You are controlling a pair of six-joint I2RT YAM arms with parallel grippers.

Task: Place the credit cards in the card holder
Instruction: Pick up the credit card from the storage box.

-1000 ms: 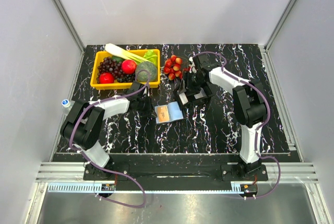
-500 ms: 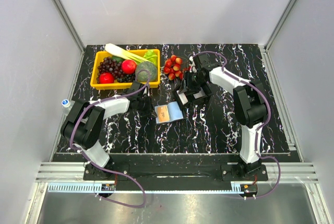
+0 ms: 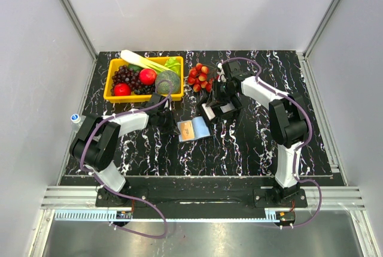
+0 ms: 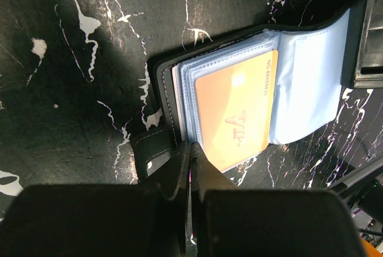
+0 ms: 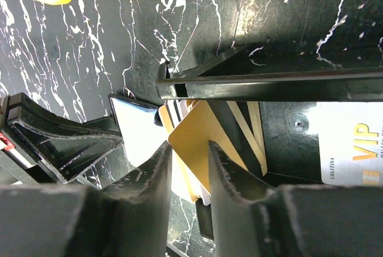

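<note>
The card holder (image 3: 200, 131) lies open on the black marbled table, black outside and light blue inside (image 4: 311, 83). An orange credit card (image 4: 236, 110) sits in its clear sleeve. My left gripper (image 4: 191, 149) is shut, its tips resting on the holder's near edge beside the black flap (image 4: 149, 155). My right gripper (image 5: 190, 155) is open over a black tray (image 5: 269, 80) of cards. Its jaws stand to either side of the corner of a gold credit card (image 5: 197, 134) that leans in the tray. More tan cards (image 5: 254, 131) lie behind it.
A white VIP card (image 5: 353, 149) lies flat in the tray. A yellow basket (image 3: 111, 87) of fruit and vegetables stands at the back left, with a heap of red fruit (image 3: 199, 77) beside it. A small bottle (image 3: 75, 117) sits at the table's left edge.
The right gripper's jaws have narrowed around the gold card, and the wrist has shifted slightly. The left gripper and the card holder have not moved.
</note>
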